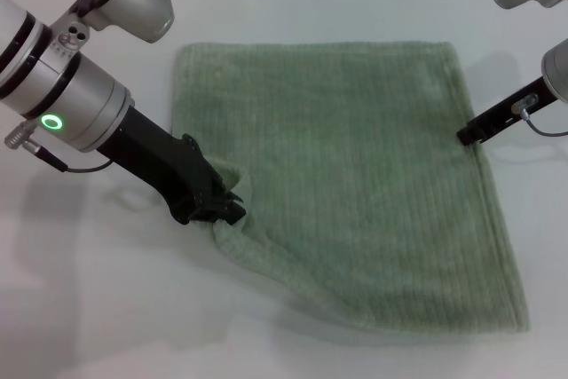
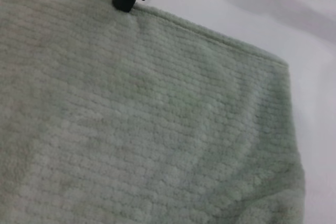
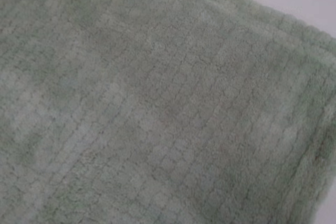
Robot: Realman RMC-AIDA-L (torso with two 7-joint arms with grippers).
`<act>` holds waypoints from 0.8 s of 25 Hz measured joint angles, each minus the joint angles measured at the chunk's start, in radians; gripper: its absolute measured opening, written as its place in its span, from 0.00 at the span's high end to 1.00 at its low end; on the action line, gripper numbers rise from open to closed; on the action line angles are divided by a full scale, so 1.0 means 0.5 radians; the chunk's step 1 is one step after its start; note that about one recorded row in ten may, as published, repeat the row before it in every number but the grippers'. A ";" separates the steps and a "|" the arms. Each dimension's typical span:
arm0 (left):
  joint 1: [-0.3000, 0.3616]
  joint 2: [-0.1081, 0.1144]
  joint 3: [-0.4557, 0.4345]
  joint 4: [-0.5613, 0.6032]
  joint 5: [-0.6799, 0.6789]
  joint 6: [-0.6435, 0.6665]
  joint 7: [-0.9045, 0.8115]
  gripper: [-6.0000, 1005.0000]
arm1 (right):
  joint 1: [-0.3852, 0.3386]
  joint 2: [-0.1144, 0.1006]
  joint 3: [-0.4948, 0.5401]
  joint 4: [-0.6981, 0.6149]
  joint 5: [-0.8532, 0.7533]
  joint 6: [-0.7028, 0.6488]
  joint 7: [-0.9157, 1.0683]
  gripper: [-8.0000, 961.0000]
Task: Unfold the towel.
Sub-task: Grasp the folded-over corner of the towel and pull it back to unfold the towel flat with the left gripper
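**A:** Where does the towel (image 1: pixel 355 175) lie?

**B:** Spread almost flat across the white table (image 1: pixel 106 308), pale sage-green with fine ribbed stripes. Its far edge runs straight, and its right edge slants toward the near right corner. Only the near left part is disturbed: there the cloth is bunched and lifted into a small fold.

**A:** And the left gripper (image 1: pixel 224 206)?

**B:** It sits at that bunched spot on the towel's left edge, its black fingers pinched closed on the raised fold of terry. The silver arm behind it reaches in from the left, a green ring lit on its wrist.

**A:** What about the right gripper (image 1: pixel 465 137)?

**B:** It is at the towel's right edge, toward the far corner, its dark tip touching or just meeting the hem. The left wrist view shows it (image 2: pixel 125 1) as a black tip at the hemmed edge. Its fingers are closed.

**A:** The right wrist view?

**B:** Only ribbed towel filling it, with a bare strip of table at one corner.
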 joint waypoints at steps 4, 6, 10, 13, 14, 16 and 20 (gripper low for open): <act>0.017 -0.002 -0.004 0.002 0.000 0.007 -0.005 0.94 | 0.010 0.000 0.000 0.012 0.000 0.006 -0.003 0.99; 0.022 -0.003 -0.006 0.003 0.000 0.012 -0.012 0.94 | 0.014 0.000 0.000 0.021 0.000 0.010 -0.005 0.99; 0.034 -0.009 -0.015 0.014 -0.008 0.044 -0.014 0.94 | 0.015 -0.001 0.000 0.026 0.000 0.015 -0.011 0.99; 0.042 -0.017 -0.046 0.029 -0.012 0.075 -0.007 0.94 | 0.016 -0.001 0.000 0.026 0.000 0.017 -0.012 0.99; 0.044 -0.021 -0.056 0.030 -0.012 0.087 -0.003 0.94 | 0.017 -0.001 0.000 0.026 0.000 0.018 -0.012 0.99; 0.048 -0.024 -0.075 0.031 -0.013 0.104 0.004 0.94 | 0.018 -0.002 0.000 0.026 0.000 0.019 -0.015 0.99; 0.049 -0.033 -0.141 0.041 -0.015 0.164 0.040 0.94 | 0.018 -0.003 0.000 0.026 0.000 0.019 -0.019 0.99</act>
